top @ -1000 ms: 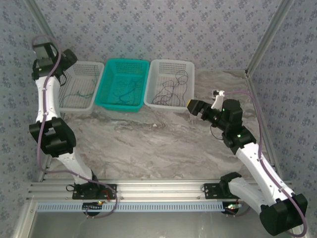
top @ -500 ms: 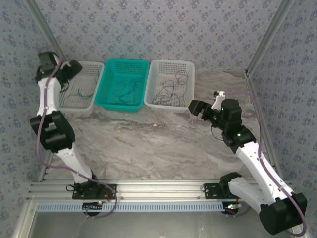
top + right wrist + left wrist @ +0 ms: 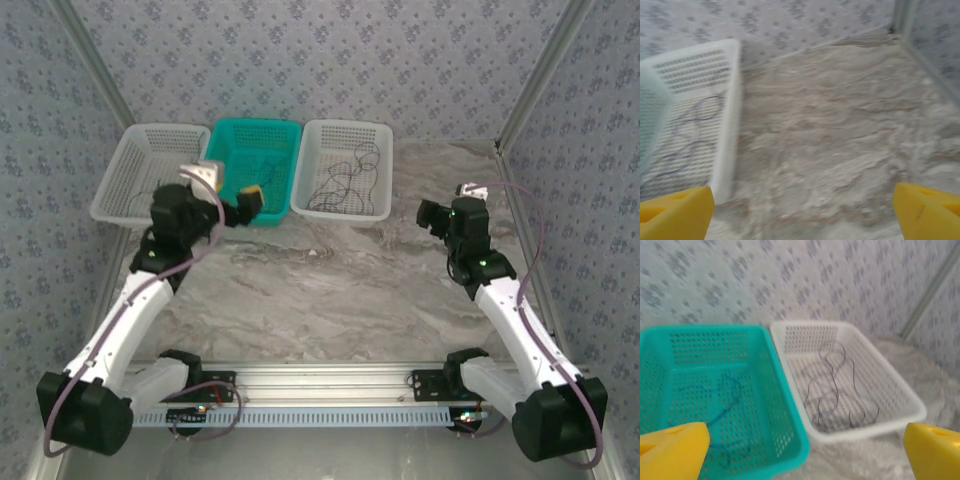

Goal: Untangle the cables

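Thin black cables [image 3: 345, 178] lie in loose loops in the right white basket [image 3: 380, 205]; they also show in the left wrist view as dark cables [image 3: 832, 390]. A blue cable [image 3: 722, 405] squiggles on the floor of the teal basket [image 3: 222, 160]. My left gripper [image 3: 245, 205] hangs open at the teal basket's front edge, its yellow fingers [image 3: 672, 450] wide apart with nothing between them. My right gripper [image 3: 428, 215] stands open over bare table to the right of the white basket [image 3: 725, 125], its yellow fingertips [image 3: 927, 210] holding nothing.
A second white basket [image 3: 125, 175] sits at the far left of the row. Patterned walls close the back and sides, with a metal post [image 3: 530, 90] at the right corner. Marble table [image 3: 320, 290] lies in front of the baskets.
My left arm swung from over the far-left basket down and right to the teal basket's front. My right gripper pulled back right from the white basket and spread a little wider.
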